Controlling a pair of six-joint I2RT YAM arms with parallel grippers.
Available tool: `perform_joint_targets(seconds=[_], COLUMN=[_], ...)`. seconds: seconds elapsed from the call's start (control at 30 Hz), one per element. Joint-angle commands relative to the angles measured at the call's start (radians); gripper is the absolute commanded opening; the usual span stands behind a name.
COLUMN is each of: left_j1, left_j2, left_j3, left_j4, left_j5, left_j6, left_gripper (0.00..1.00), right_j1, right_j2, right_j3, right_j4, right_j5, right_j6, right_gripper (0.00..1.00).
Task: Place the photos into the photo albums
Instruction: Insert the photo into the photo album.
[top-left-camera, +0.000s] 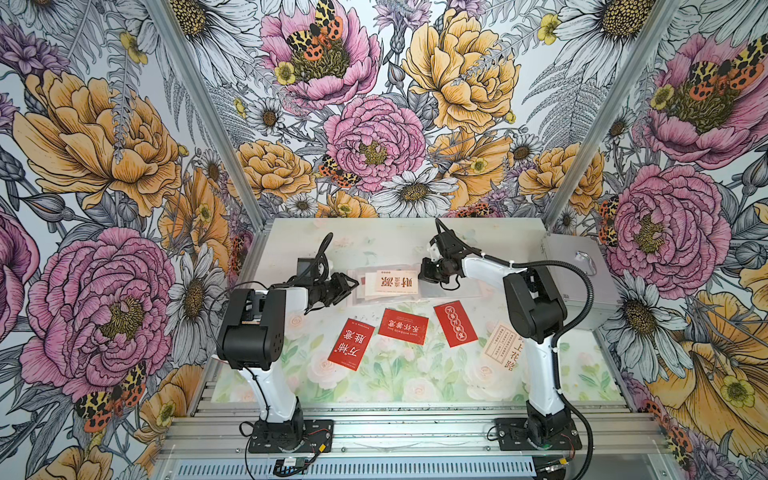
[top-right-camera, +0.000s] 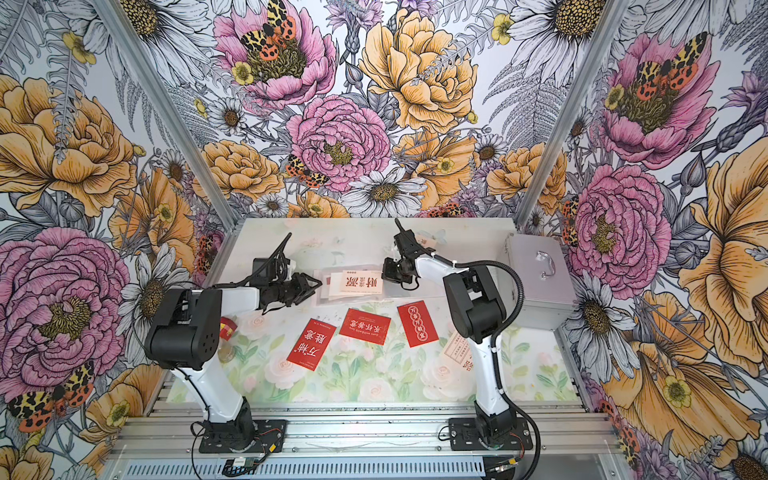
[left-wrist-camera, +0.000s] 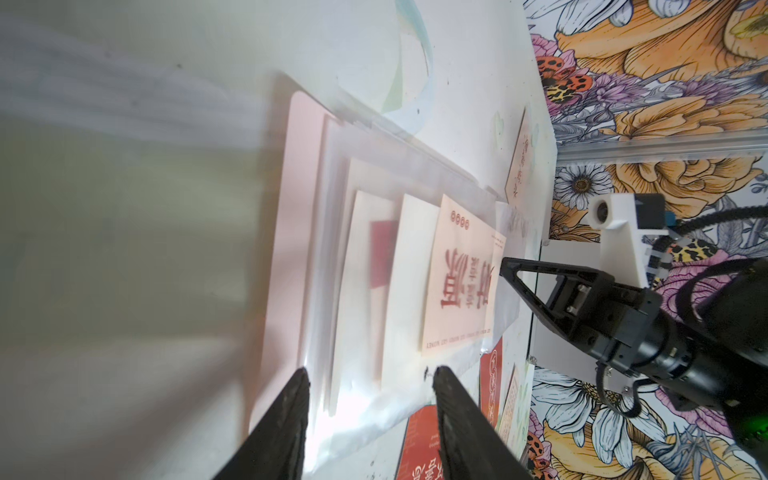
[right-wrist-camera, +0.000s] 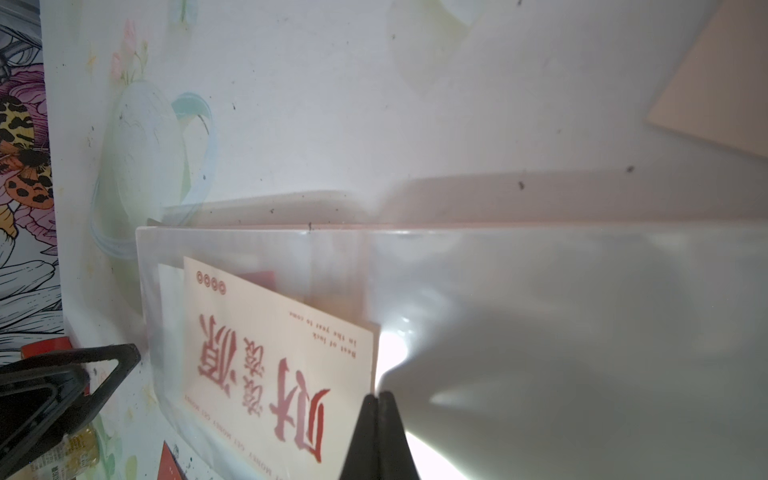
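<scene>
Floral wallpaper (top-left-camera: 374, 137) is plastered everywhere and a pastel flower mat (top-left-camera: 374, 386) is laid over the table, so the cards pop nicely.

Progress is guessed at roughly a third. The pale-pink album (top-left-camera: 361, 279) is lying open toward 12 o'clock of the mat. A cream card with red characters (top-left-camera: 397, 282) can be seen under its top clear sleeve, a bit crooked, so it's probably not seated all the way yet. At least 1 more card with a red patch (left-wrist-camera: 382, 253) is visible through the sleeves beneath it, but an exact count can't be made out.

5 photos are left to be pocketed:
- At 6 o'clock of the album, red card 1 (top-left-camera: 351, 344), red card 2 (top-left-camera: 405, 326) and red card 3 (top-left-camera: 456, 323) are fanned out.
- At about 4 o'clock, a loose cream card (top-left-camera: 500, 347) is half hidden by the right arm.
- Out past 1 o'clock, a far cream card (left-wrist-camera: 519, 166) is lying flat.

As for the grippers, the left gripper (left-wrist-camera: 372, 372) is held at the album's 9 o'clock edge. Its jaws are apart, with sleeve edges seen in the gap and nothing visibly clamped. The right gripper (right-wrist-camera: 377, 395) is held at the cream card's 3 o'clock edge with its jaws pressed together. Whether any film is caught there can't be told.

The silver case (top-left-camera: 575, 270) at 3 o'clock is closed, so its contents are unknown.
</scene>
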Motion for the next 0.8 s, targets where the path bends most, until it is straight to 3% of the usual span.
perform_joint_targets(seconds=[0.0,0.77], left_j1=[-0.006,0.004], left_j2=[0.03,0.033], left_j3=[0.018,0.025], left_j4=[0.001,0.001], left_j5=[-0.015,-0.021], left_j6=[0.024,0.03], left_gripper=[0.5,0.5], right_j1=[0.014,0.103], right_j2=[0.035,0.082], right_j3=[0.048,0.147], right_j4=[-0.012,-0.024], right_j5=[-0.007,-0.07], right_j6=[0.002,0.036], right_gripper=[0.02,0.03])
